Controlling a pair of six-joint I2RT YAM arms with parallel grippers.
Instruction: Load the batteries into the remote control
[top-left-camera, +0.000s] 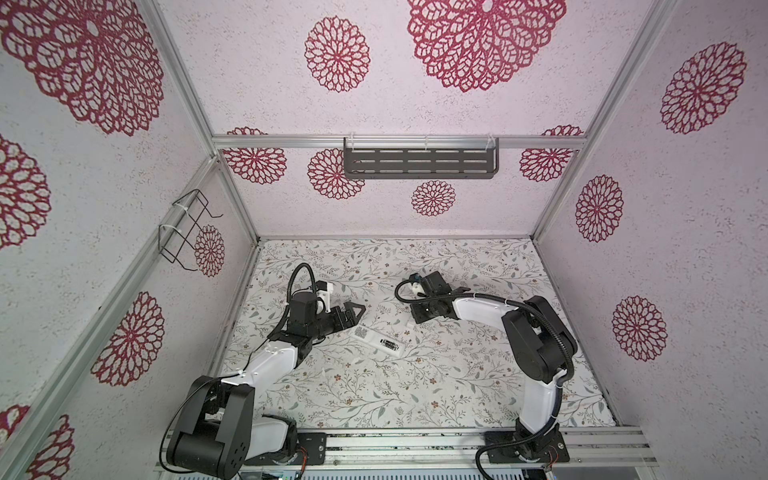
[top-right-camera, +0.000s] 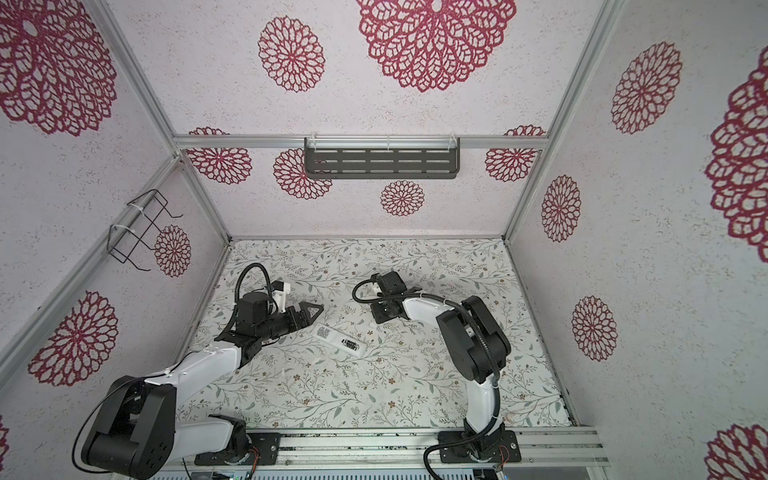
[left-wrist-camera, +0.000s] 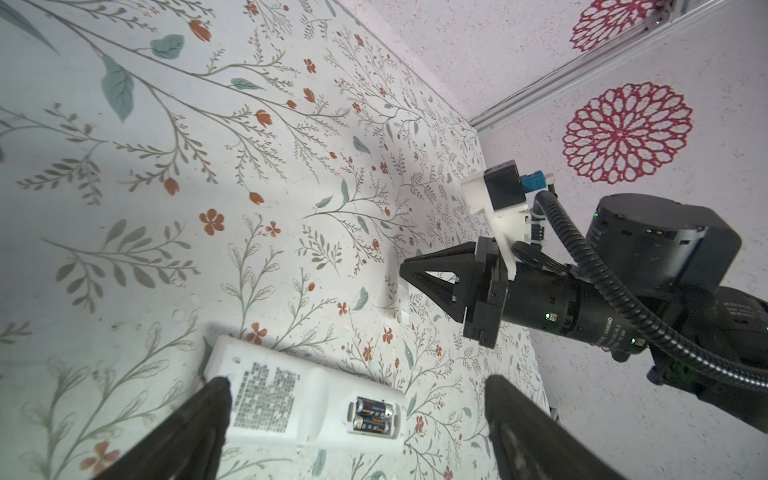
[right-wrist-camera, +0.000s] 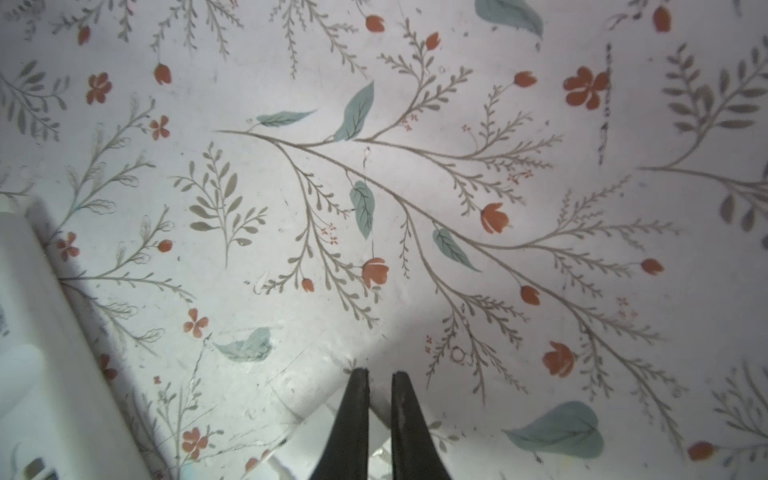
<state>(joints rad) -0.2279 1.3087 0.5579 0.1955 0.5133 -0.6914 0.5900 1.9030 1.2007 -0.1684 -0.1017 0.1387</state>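
Floral tabletop bears remote control; medallion walls; grey shelf

you're looking at a table cover printed with thin grey-green twigs and small orange-red flowers. near its middle lies a small white piece, which looks pale and thin in the left wrist view. the pale walls carry dark red rosettes of several sizes. a dark slotted shelf hangs from the metal rail on the back wall, tied on with white straps. a black wire rack hangs on the wall at the left of both top views.
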